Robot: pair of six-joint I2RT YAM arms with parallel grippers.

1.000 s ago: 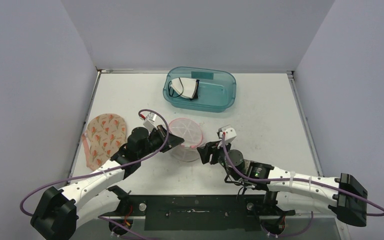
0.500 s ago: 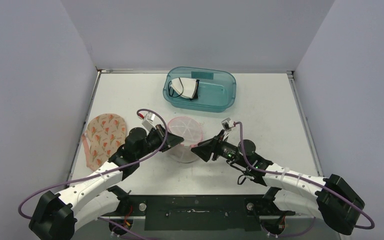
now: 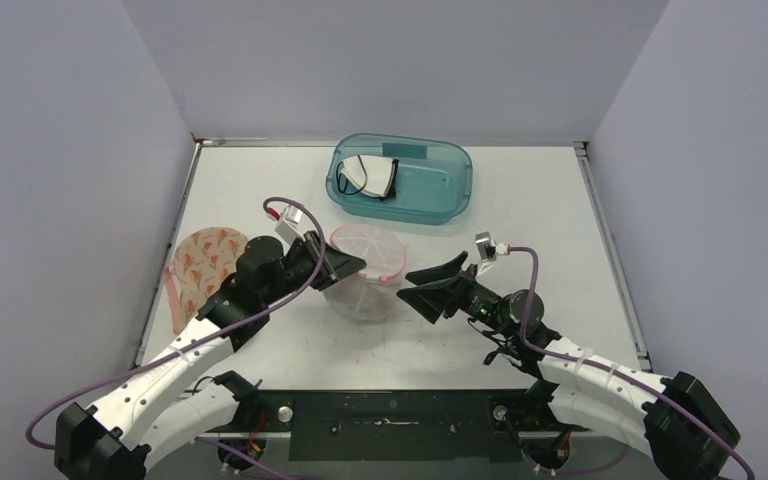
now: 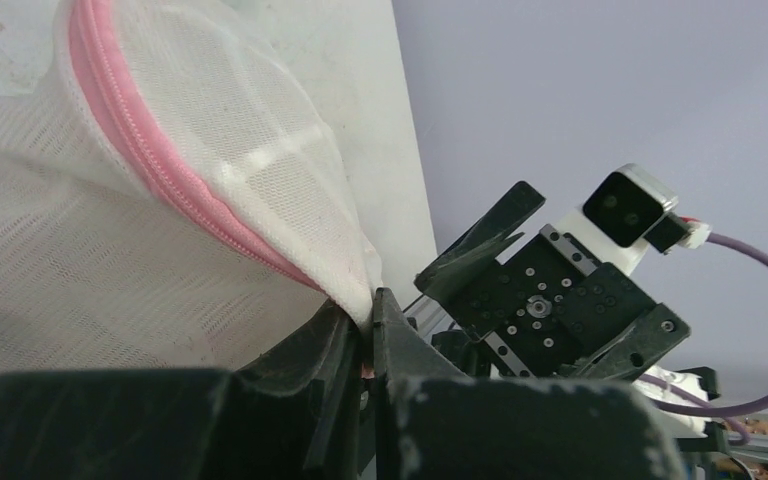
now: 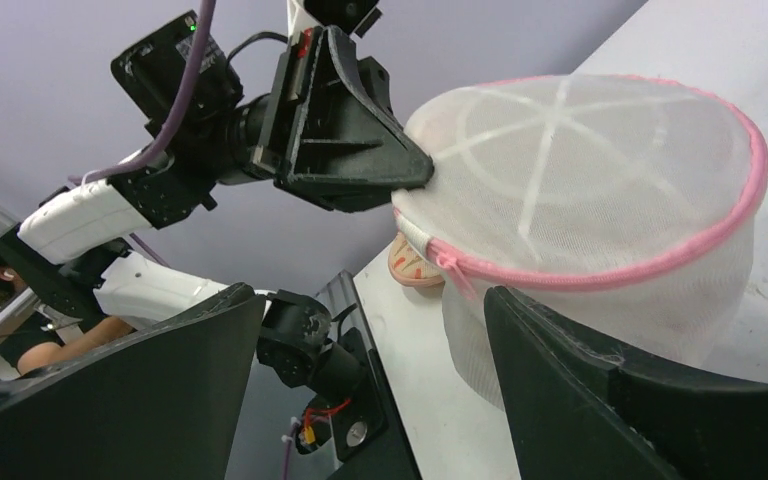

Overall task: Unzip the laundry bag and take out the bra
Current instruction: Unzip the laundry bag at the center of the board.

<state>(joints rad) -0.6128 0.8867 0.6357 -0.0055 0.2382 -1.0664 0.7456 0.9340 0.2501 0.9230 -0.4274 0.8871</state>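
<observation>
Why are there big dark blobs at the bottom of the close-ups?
Left wrist view: that is the left gripper, near the lens, shut on the laundry bag. Right wrist view: the open right gripper, its dark fingers framing the bag. Top view: evenly lit.

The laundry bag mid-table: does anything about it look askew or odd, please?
Slightly. The laundry bag sits tilted, its rim raised where the left gripper pinches it; the pink zipper looks closed. The right gripper hangs open beside it, not touching.
</observation>
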